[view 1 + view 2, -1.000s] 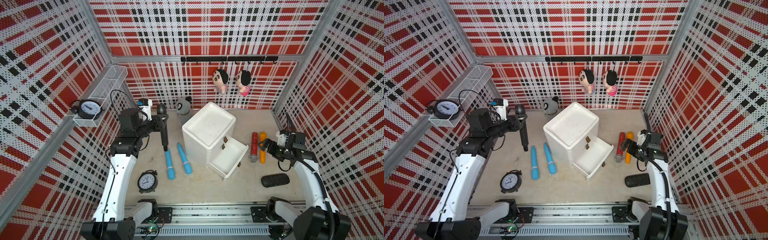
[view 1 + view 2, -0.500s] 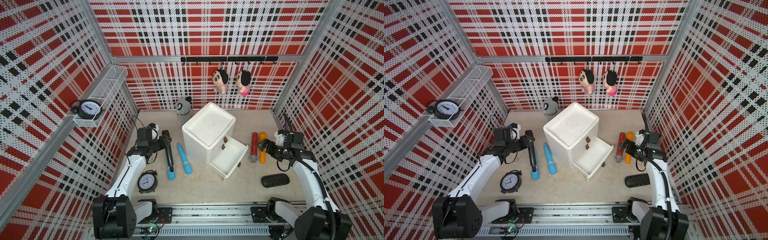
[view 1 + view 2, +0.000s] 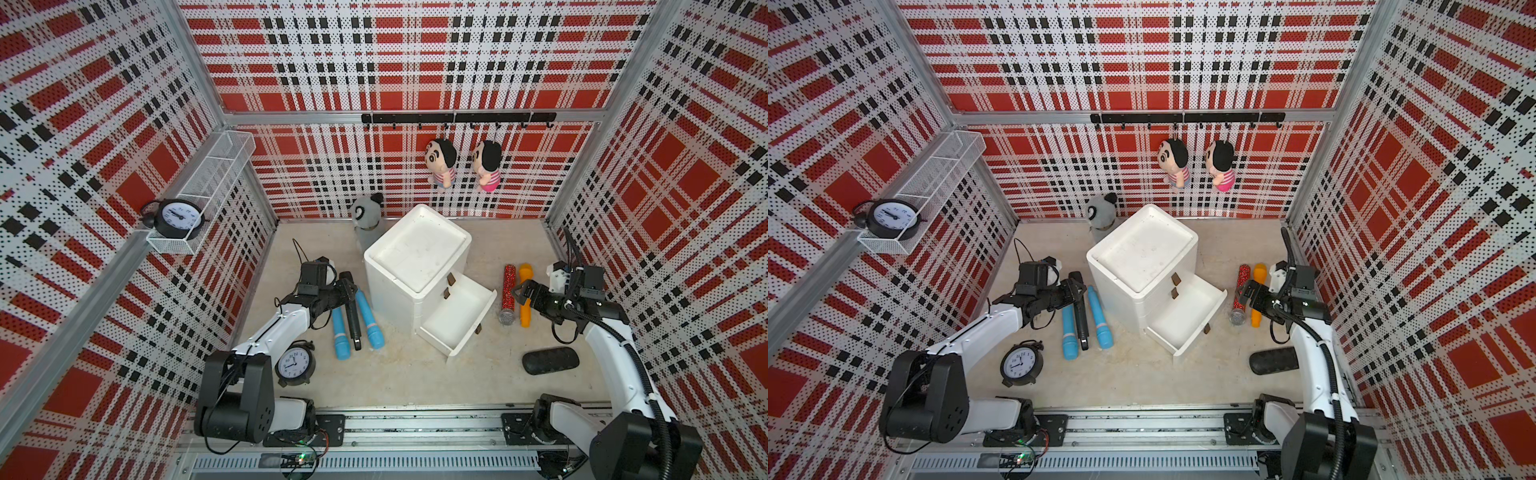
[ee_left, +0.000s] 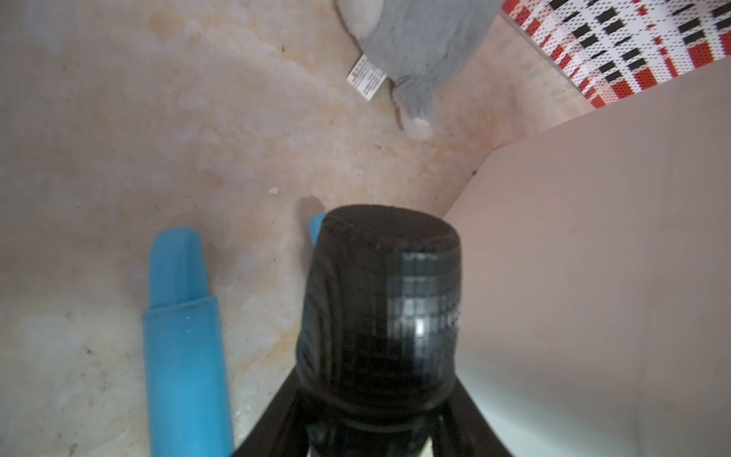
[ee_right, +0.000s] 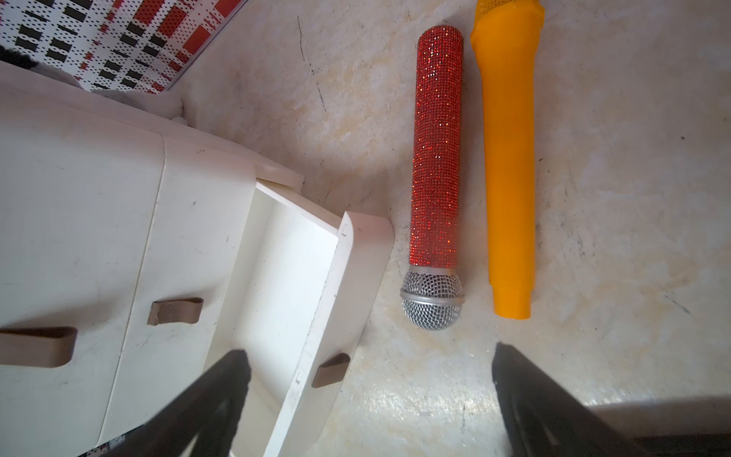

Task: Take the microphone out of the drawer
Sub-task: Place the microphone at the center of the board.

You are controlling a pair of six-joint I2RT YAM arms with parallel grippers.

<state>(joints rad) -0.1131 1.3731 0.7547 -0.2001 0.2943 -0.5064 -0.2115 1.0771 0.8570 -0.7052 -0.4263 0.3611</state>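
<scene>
Both top views: left tool (image 3: 348, 289), clamping the black microphone (image 3: 354, 326), is still lowering it towards the desk (image 3: 415, 374) between blue microphones (image 3: 340, 338); drawer (image 3: 455, 318) empty, the rest of the lowering and release remain. Right tool (image 3: 519, 293) wide.

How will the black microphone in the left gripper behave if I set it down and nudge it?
The black microphone looks rigid and round, so it would probably roll sideways. The blue microphones flanking it should likely stop that. Its bulbous head, near where the left gripper holds it, may make it head-heavy.
</scene>
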